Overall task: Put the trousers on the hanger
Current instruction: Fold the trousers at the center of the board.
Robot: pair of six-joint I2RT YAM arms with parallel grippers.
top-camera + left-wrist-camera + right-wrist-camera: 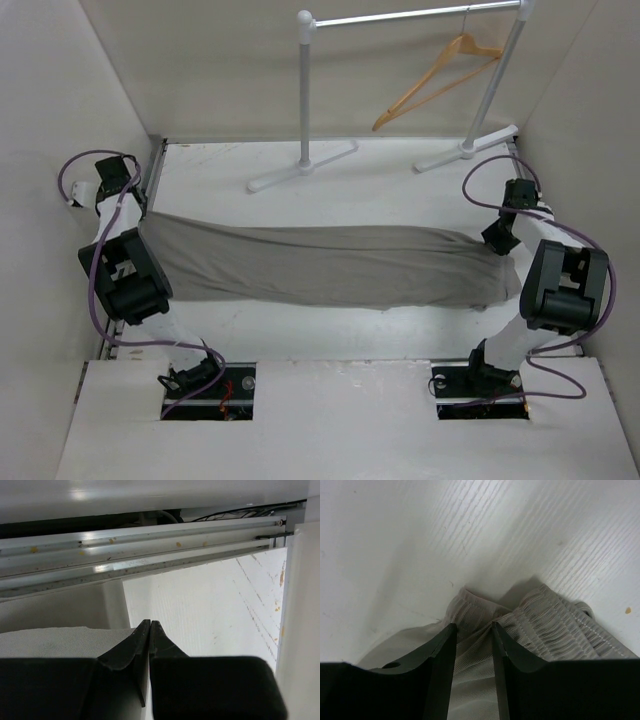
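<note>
My left gripper [149, 625] is pressed together on the trousers' [320, 265] left edge. My right gripper [474, 627], part spread, pinches the bunched waistband. White table [330, 335] shows between their far edge and the rail [400, 17], where the hanger [435, 82] hangs.

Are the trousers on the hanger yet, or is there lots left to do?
Not yet. The trousers lie stretched across the table. The right gripper has waistband cloth between its jaws; the left gripper is shut at the other end. The hanger hangs bare on the rail, so all the hanging is left.
</note>
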